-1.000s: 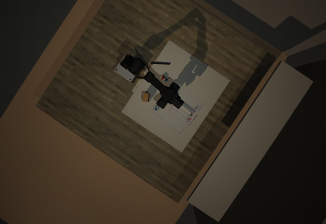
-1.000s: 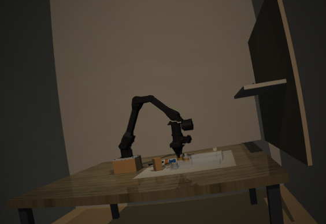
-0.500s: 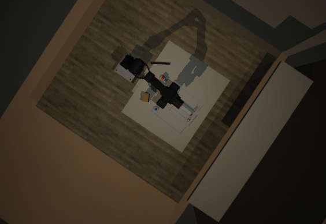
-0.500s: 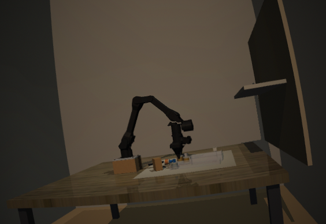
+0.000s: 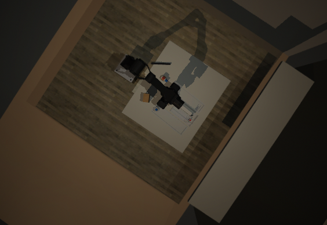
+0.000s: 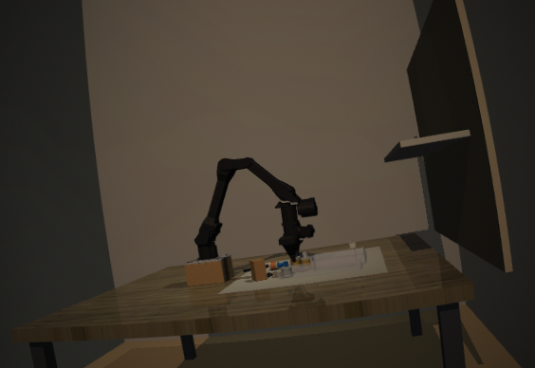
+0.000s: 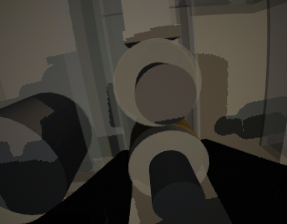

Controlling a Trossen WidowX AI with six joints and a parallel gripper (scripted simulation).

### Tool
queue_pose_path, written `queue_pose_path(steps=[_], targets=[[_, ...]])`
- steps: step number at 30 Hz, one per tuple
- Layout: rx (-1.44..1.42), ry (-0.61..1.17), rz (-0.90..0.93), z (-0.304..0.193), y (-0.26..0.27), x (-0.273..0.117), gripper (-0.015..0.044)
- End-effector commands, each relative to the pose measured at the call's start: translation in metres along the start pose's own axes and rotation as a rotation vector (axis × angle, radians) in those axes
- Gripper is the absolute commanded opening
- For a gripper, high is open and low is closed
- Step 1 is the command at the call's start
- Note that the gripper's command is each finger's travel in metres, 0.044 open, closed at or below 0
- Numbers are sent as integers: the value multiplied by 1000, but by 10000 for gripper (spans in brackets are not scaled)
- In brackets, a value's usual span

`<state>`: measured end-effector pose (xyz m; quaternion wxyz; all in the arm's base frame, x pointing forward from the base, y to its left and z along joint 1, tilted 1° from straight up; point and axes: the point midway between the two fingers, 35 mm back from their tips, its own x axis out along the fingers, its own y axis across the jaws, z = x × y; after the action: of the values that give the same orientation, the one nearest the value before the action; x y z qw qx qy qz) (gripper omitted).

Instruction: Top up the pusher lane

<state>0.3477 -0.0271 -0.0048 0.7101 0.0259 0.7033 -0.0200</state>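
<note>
The black gripper (image 6: 295, 256) is squeezed shut on a small jar (image 7: 168, 169), holding it low at the front of the clear lane (image 6: 339, 258), just behind another jar (image 7: 155, 88), on the wooden counter (image 6: 332, 293)

Pale-lidded jar (image 7: 168, 163) upright in hand, matching jar (image 7: 156, 80) just ahead
</note>
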Motion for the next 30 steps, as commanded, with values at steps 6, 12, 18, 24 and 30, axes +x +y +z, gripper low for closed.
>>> queue_pose_path(steps=[6,12,18,24,30], targets=[[4,-21,3,4,1,2,0],[4,-21,3,4,1,4,0],[4,-21,3,4,1,6,0],[4,-21,3,3,1,7,0],[4,-21,3,2,1,7,0]])
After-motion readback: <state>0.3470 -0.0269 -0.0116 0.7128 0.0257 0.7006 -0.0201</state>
